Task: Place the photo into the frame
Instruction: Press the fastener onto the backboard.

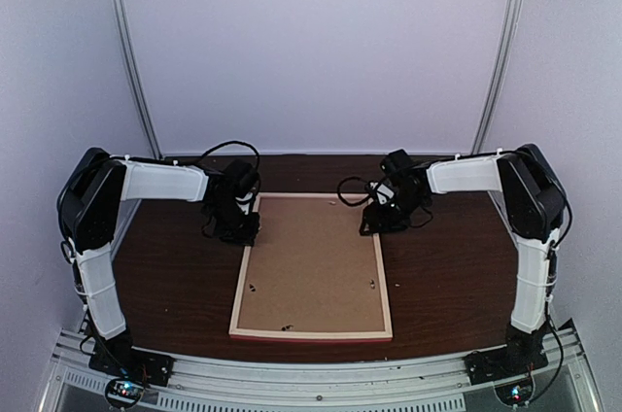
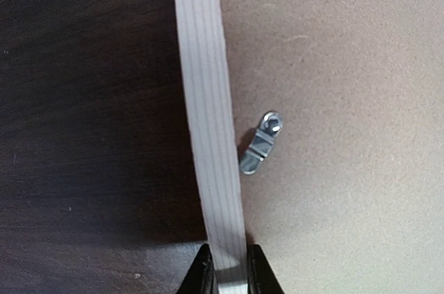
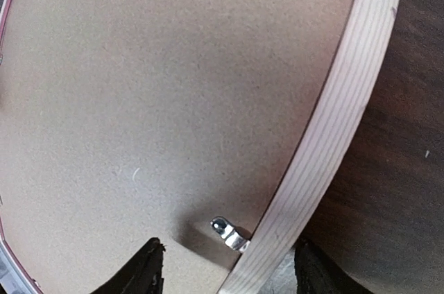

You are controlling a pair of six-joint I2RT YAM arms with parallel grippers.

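Note:
The frame [image 1: 311,332] lies face down on the dark table, pale wood back up, with a brown backing board [image 1: 313,266] inside it. The photo is hidden. My left gripper [image 1: 243,230] is at the frame's far left rail; in the left wrist view it [image 2: 227,273] is shut on that pale rail [image 2: 208,114], next to a metal turn clip [image 2: 262,143]. My right gripper [image 1: 377,225] is at the far right rail; in the right wrist view it [image 3: 229,277] is open, its jaws straddling the rail [image 3: 347,120] and a metal clip [image 3: 231,233].
The dark wood table [image 1: 457,266] shows on both sides of the frame. More small clips sit along the board's edges [image 1: 287,327]. White walls close in the back and sides.

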